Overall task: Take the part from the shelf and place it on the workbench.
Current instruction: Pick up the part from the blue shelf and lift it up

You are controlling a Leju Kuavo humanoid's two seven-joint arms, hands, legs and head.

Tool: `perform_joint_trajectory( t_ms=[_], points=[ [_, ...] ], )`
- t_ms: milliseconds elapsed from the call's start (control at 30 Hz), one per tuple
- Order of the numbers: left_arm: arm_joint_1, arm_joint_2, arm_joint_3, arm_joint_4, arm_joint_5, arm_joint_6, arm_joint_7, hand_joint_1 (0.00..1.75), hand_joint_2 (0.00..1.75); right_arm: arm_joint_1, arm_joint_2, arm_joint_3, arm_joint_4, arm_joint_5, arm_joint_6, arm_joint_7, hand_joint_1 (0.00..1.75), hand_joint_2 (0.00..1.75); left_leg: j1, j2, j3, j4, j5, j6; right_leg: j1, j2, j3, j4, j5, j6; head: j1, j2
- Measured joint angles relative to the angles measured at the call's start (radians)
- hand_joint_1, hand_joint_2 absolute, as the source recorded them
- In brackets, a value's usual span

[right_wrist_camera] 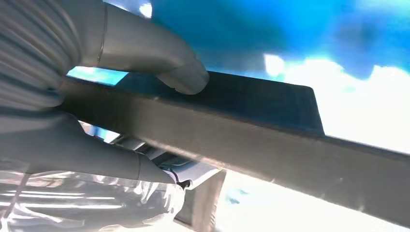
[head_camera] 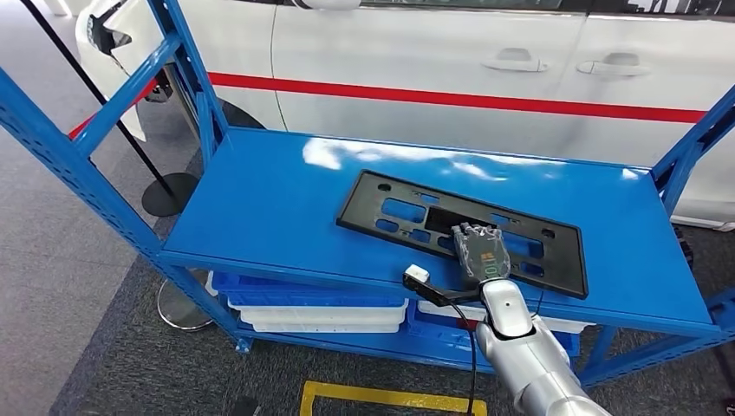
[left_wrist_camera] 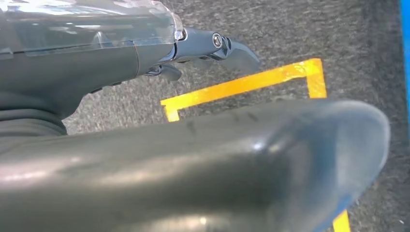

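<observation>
Part (head_camera: 407, 211), a flat black plastic panel with several rectangular cut-outs, lies on the top level of the blue metal shelf (head_camera: 260, 199), stretching from the middle of the head view down toward the lower right, its long edge angled to the shelf's front lip. We see our right hand (head_camera: 479, 247) come up from the bottom of the frame on its silver arm (head_camera: 533, 355) and sit over the near long edge of the part, right of centre. In the right wrist view the grey thumb (right_wrist_camera: 159, 58) presses on one face of the dark panel edge (right_wrist_camera: 270, 140) while the rest of the hand lies along the other face, so we take this hand to be gripping the part. The part looks flat on the blue surface in the head view.

Our left hand (left_wrist_camera: 193, 48) shows in the left wrist view over grey carpet (left_wrist_camera: 290, 29) and a yellow floor marking (left_wrist_camera: 251, 82); its dark fingers appear to hold nothing, but we cannot tell whether they are spread or curled.

Behind the shelf, across the upper part of the head view, stands a white car (head_camera: 451, 52) with a red stripe along its doors. On the lower shelf level sit blue and white trays (head_camera: 316, 308). A black stand base (head_camera: 169, 192) rests on the floor at the left, and a yellow taped corner (head_camera: 381, 397) marks the carpet at the bottom.
</observation>
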Motion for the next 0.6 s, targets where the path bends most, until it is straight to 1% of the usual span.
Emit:
perform_joint_trajectory(
  t_ms=[67, 100, 133, 167, 200, 233, 267, 300, 333, 367, 400, 433, 467, 500, 567, 600],
  points=[
    [0.001, -0.001, 0.006, 0.000, 0.000, 0.003, 0.000, 0.00, 0.00, 0.001, 0.007, -0.007, -0.007, -0.012, -0.013, -0.016, 1.75, 1.75, 0.003, 0.000, 0.001, -0.007, 0.007, 0.012, -0.002, 0.000, -0.001, 0.001, -0.002, 0.012, 0.000, 0.000],
    [0.001, -0.002, 0.008, 0.000, 0.000, 0.004, 0.000, 0.00, 0.00, 0.001, 0.009, -0.010, -0.010, -0.019, -0.014, -0.022, 1.75, 1.75, 0.005, 0.000, 0.003, -0.012, 0.011, 0.019, -0.002, 0.000, -0.007, 0.016, -0.015, 0.017, 0.000, 0.000],
    [0.001, -0.003, 0.010, 0.000, 0.000, 0.005, -0.001, 0.00, 0.00, 0.004, 0.010, -0.014, -0.015, -0.033, -0.014, -0.035, 1.75, 1.75, 0.008, 0.001, 0.004, -0.016, 0.014, 0.024, -0.003, -0.001, -0.023, 0.052, -0.038, 0.022, 0.000, 0.000],
    [0.001, -0.004, 0.011, 0.000, 0.001, 0.006, -0.001, 0.00, 0.00, 0.012, 0.010, -0.021, -0.031, -0.065, -0.015, -0.065, 1.75, 1.75, 0.008, 0.000, 0.004, -0.018, 0.016, 0.027, -0.005, -0.001, -0.048, 0.107, -0.069, 0.026, 0.000, 0.000],
    [0.001, -0.004, 0.013, 0.000, 0.001, 0.007, -0.002, 0.00, 0.00, 0.027, 0.011, -0.030, -0.062, -0.121, -0.016, -0.117, 1.75, 1.75, 0.008, 0.000, 0.003, -0.018, 0.016, 0.028, -0.006, -0.001, -0.081, 0.175, -0.101, 0.029, 0.000, 0.000],
    [0.002, -0.004, 0.015, 0.000, 0.001, 0.009, -0.002, 0.00, 0.00, 0.050, 0.013, -0.042, -0.108, -0.197, -0.017, -0.184, 1.75, 1.75, 0.008, 0.000, 0.003, -0.017, 0.016, 0.028, -0.008, -0.001, -0.112, 0.236, -0.124, 0.032, 0.000, 0.000],
    [0.003, -0.005, 0.016, 0.000, 0.001, 0.013, -0.002, 0.00, 0.00, 0.077, 0.015, -0.052, -0.172, -0.294, -0.017, -0.257, 1.75, 1.75, 0.008, 0.000, 0.003, -0.017, 0.015, 0.028, -0.010, -0.001, -0.132, 0.271, -0.130, 0.034, 0.000, 0.000],
    [0.004, -0.005, 0.018, 0.000, 0.000, 0.016, -0.001, 0.00, 0.00, 0.104, 0.018, -0.059, -0.248, -0.396, -0.016, -0.318, 1.75, 1.75, 0.008, 0.000, 0.004, -0.016, 0.013, 0.026, -0.012, -0.002, -0.133, 0.270, -0.116, 0.035, 0.000, 0.000],
    [0.003, -0.006, 0.018, 0.000, 0.000, 0.021, 0.001, 0.00, 0.00, 0.131, 0.021, -0.060, -0.334, -0.497, -0.011, -0.358, 1.75, 1.75, 0.008, 0.000, 0.005, -0.015, 0.011, 0.024, -0.015, -0.003, -0.116, 0.230, -0.086, 0.035, 0.000, 0.000],
    [0.003, -0.007, 0.019, 0.000, 0.000, 0.026, 0.003, 0.00, 0.00, 0.157, 0.021, -0.057, -0.433, -0.591, -0.002, -0.377, 1.75, 1.75, 0.008, -0.001, 0.007, -0.014, 0.009, 0.022, -0.016, -0.004, -0.084, 0.163, -0.048, 0.034, 0.000, 0.000],
    [0.002, -0.008, 0.020, 0.000, -0.001, 0.029, 0.004, 0.00, 0.00, 0.181, 0.017, -0.052, -0.537, -0.670, 0.008, -0.381, 1.75, 1.75, 0.006, -0.002, 0.007, -0.011, 0.006, 0.018, -0.016, -0.005, -0.051, 0.094, -0.021, 0.031, 0.000, 0.000],
    [0.002, -0.009, 0.021, 0.000, -0.002, 0.031, 0.006, 0.00, 0.00, 0.205, 0.011, -0.045, -0.641, -0.735, 0.017, -0.380, 1.75, 1.75, 0.004, -0.004, 0.006, -0.008, 0.003, 0.014, -0.015, -0.006, -0.027, 0.043, -0.004, 0.027, 0.000, 0.000],
    [0.003, -0.009, 0.022, 0.000, -0.003, 0.033, 0.007, 0.00, 0.00, 0.227, 0.002, -0.038, -0.740, -0.788, 0.024, -0.381, 1.75, 1.75, 0.003, -0.006, 0.004, -0.006, 0.000, 0.009, -0.013, -0.006, -0.014, 0.013, 0.002, 0.023, 0.000, 0.000],
    [0.003, -0.009, 0.022, 0.000, -0.005, 0.038, 0.008, 0.00, 0.00, 0.249, -0.010, -0.032, -0.829, -0.830, 0.029, -0.386, 1.75, 1.75, 0.001, -0.007, 0.003, -0.006, 0.000, 0.004, -0.010, -0.005, -0.012, 0.006, -0.002, 0.018, 0.000, 0.000],
    [0.005, -0.009, 0.023, 0.000, -0.015, 0.051, 0.009, 0.00, 0.00, 0.292, -0.040, -0.023, -0.977, -0.898, 0.030, -0.405, 1.75, 1.75, 0.002, -0.007, 0.004, -0.006, -0.004, -0.007, -0.011, -0.006, -0.012, 0.002, 0.000, 0.006, 0.000, 0.000],
    [0.005, -0.009, 0.023, 0.000, -0.021, 0.059, 0.011, 0.00, 0.00, 0.310, -0.056, -0.020, -1.042, -0.932, 0.027, -0.421, 1.75, 1.75, 0.003, -0.006, 0.000, 0.005, -0.015, -0.012, -0.013, -0.006, -0.010, -0.002, 0.001, -0.001, 0.000, 0.000]
  ],
)
